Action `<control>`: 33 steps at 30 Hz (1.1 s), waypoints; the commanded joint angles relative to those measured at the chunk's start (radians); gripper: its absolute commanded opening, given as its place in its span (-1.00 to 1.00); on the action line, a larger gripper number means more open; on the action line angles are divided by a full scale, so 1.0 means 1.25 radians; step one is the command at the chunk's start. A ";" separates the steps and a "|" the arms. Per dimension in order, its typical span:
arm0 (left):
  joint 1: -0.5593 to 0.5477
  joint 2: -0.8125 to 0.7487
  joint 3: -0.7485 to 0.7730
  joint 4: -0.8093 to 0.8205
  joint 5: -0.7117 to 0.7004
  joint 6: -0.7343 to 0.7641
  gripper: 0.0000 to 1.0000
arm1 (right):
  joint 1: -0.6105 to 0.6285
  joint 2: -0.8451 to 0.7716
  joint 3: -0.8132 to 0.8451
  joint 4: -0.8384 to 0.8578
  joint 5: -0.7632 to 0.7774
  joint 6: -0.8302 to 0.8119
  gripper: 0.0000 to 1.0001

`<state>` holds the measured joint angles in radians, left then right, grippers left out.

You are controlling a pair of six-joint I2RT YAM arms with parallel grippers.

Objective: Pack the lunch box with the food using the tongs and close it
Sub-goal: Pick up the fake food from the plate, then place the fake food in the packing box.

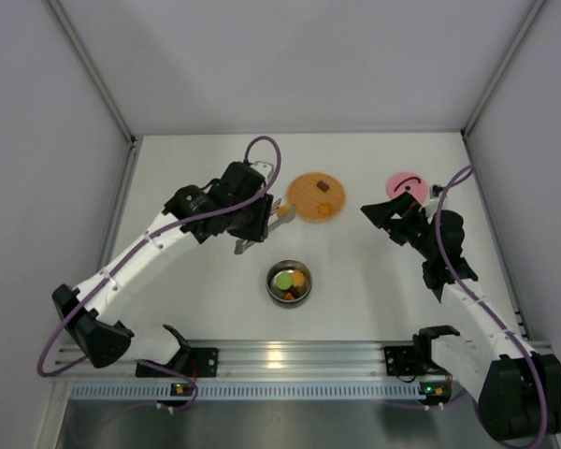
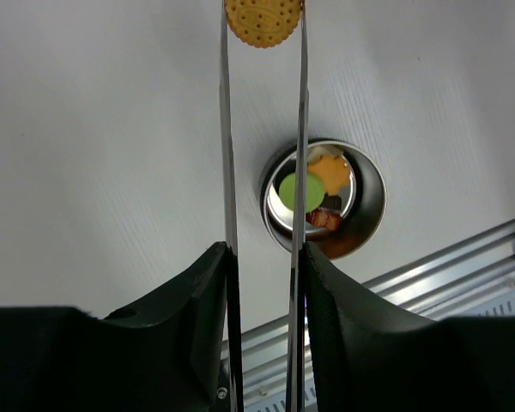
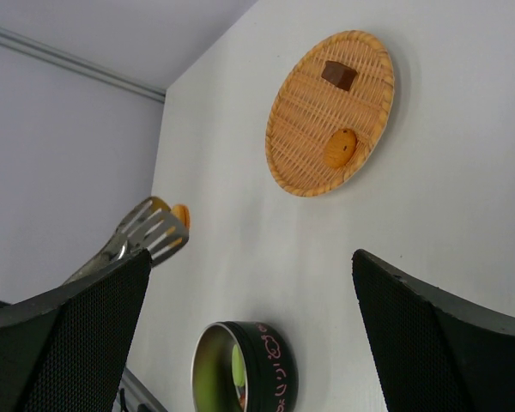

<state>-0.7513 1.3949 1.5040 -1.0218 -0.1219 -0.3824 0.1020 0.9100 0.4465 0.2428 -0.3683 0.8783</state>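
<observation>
White tabletop [image 1: 374, 281], pale grey walls [image 1: 290, 65] on three sides, one aluminium rail [image 1: 299, 355] along the near edge with two arms bolted to it. Nearest the rail sat one lunch box [image 2: 371, 206], round steel, open, mid-table. Inside I counted one green round [image 2: 296, 189], one orange piece, one dark brown piece and one reddish piece [image 2: 324, 219]; could not tell if more lay under them. Just beyond, the left gripper [image 2: 264, 251] was clamped on one pair of tongs [image 2: 227, 129], whose tips pinched one round yellow cracker [image 2: 263, 21] above the table, left of the plate. The right gripper [image 3: 251, 257] hung over the right side, jaws spread wide, nothing between them. Farther back was one woven plate [image 3: 318, 146] with two pieces, one brown square [image 3: 338, 75] and one orange round [image 3: 340, 147]. One pink lid [image 1: 404, 184] lay flat to its right, well apart from the box.
</observation>
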 commanded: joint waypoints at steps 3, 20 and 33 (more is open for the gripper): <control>0.001 -0.156 -0.090 -0.072 0.085 0.020 -0.18 | -0.002 -0.002 0.015 0.045 -0.001 -0.002 0.99; -0.010 -0.327 -0.257 -0.104 0.229 0.030 -0.17 | -0.002 0.013 0.016 0.050 0.003 -0.006 0.99; -0.037 -0.342 -0.304 -0.080 0.263 0.018 -0.16 | -0.002 0.012 0.011 0.052 0.003 -0.004 0.99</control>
<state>-0.7910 0.9852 1.1297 -1.1599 0.1951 -0.3496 0.1020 0.9260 0.4465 0.2443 -0.3679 0.8799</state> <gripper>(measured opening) 0.425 0.993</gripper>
